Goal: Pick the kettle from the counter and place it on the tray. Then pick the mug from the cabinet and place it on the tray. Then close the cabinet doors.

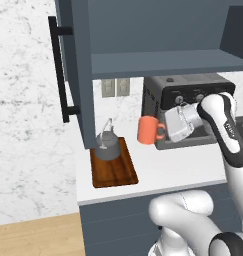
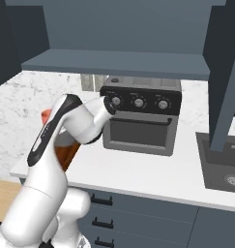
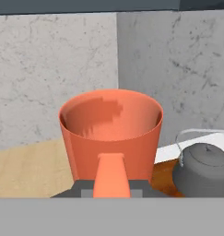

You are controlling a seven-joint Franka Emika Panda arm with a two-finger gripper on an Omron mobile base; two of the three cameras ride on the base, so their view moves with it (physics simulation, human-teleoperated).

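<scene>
1. Second step in hand: jaws [image 1: 163, 131] clamped on the mug [image 1: 148, 130] by its handle, aloft above the desk [image 1: 183, 167].
2. Kettle [image 1: 107, 145] already on the tray [image 1: 113, 165].
3. Next: carry leftward, lower onto free tray space beside kettle.

A white marble-veined wall [image 1: 23, 100] fills the left of the left base view and runs behind the counter [image 2: 148, 177] as a backsplash. On it, upper centre, sit 2 pale outlet plates [image 1: 115, 87]. A black toaster oven [image 2: 140, 116] with 3 round knobs stands against the wall, centre of the right base view. A dark sink [image 2: 220, 169] lies at right. Light wood floor [image 1: 38, 235] shows lower left.
</scene>
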